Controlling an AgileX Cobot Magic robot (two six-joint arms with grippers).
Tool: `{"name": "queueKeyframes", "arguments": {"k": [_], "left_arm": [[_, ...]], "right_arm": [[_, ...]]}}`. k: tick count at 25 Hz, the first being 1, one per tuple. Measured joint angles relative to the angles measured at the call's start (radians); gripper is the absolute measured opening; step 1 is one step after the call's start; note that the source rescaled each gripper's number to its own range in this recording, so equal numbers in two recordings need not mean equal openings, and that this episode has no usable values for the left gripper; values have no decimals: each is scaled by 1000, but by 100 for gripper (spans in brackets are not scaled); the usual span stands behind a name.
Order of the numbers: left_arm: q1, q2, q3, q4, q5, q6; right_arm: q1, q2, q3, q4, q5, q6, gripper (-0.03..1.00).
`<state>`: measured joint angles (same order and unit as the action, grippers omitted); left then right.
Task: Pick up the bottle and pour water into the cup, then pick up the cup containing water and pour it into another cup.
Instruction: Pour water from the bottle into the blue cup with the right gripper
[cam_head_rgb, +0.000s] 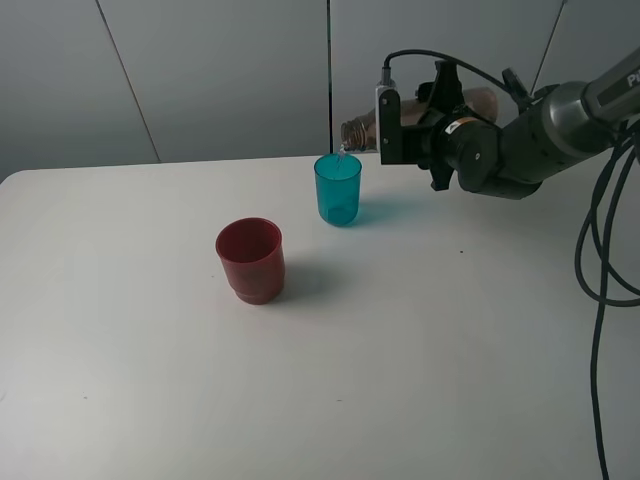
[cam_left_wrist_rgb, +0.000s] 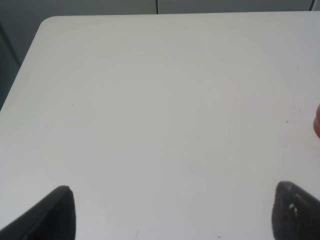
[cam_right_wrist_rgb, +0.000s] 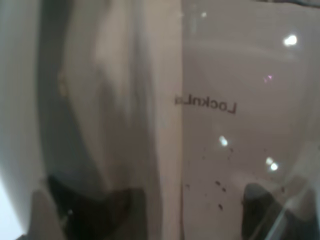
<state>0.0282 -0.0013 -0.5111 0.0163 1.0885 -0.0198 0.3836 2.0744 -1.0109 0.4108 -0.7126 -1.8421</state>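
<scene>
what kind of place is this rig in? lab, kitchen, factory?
Most likely a robotics lab or test bench, not a lived-in room: a bare white table, plain grey wall panels behind it, a cabled robot arm, and only three props: bottle, teal cup, red cup.

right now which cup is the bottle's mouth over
The slim teal tumbler, right under the tilted bottle; the wider dark red cup stands apart, nearer the camera.

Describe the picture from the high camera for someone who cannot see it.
The robot's right gripper holds a smoky brown bottle tipped on its side, its mouth just above a teal cup standing on a white table. A wider dark red cup stands nearer the camera, to the left, apart from it.
</scene>
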Motion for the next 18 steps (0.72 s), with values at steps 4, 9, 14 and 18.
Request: {"name": "queueKeyframes", "arguments": {"k": [4, 9, 14, 18], "left_arm": [[0, 0, 0, 0, 0, 0], [0, 0, 0, 0, 0, 0], [0, 0, 0, 0, 0, 0], [0, 0, 0, 0, 0, -2]], "right_arm": [[0, 0, 0, 4, 0, -6, 1], [0, 0, 0, 24, -4, -30, 1], [0, 0, 0, 26, -6, -58, 1], [0, 0, -1, 26, -6, -64, 1]]}}
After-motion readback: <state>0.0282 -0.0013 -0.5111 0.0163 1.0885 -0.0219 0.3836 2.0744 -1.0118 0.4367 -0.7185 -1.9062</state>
